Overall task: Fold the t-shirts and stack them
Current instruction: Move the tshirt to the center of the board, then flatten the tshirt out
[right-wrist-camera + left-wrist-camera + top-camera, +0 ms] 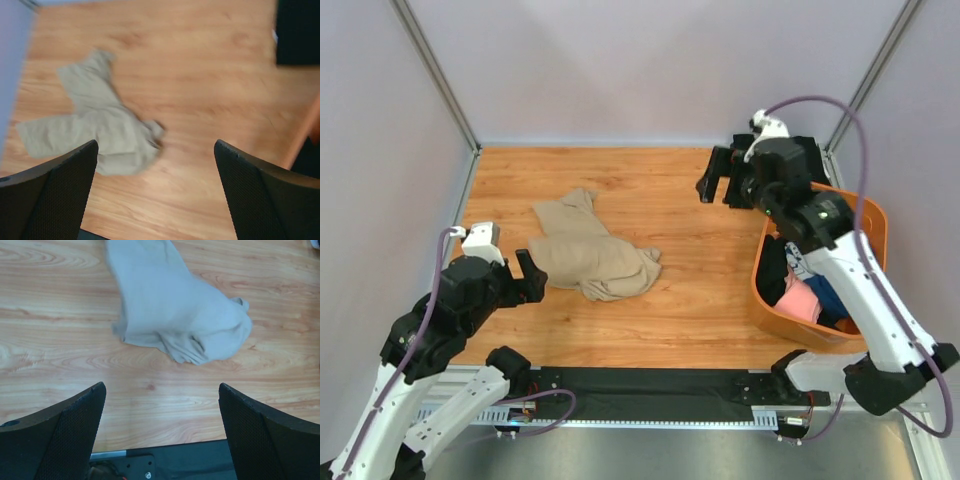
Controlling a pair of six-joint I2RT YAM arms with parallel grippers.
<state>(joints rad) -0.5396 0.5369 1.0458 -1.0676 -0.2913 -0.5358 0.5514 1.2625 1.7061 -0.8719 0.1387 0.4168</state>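
Lying crumpled, the soft, light tan cloth t-shirt suits an edge pinch; left gripper and right gripper gape empty.

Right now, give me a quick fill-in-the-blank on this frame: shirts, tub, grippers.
1. The left gripper and the right gripper both stand ___, holding nothing.
2. The tan t-shirt lies crumpled on the table, nearer the ___ gripper.
3. The pink t-shirt lies inside the ___ tub.
Missing words: open; left; orange.
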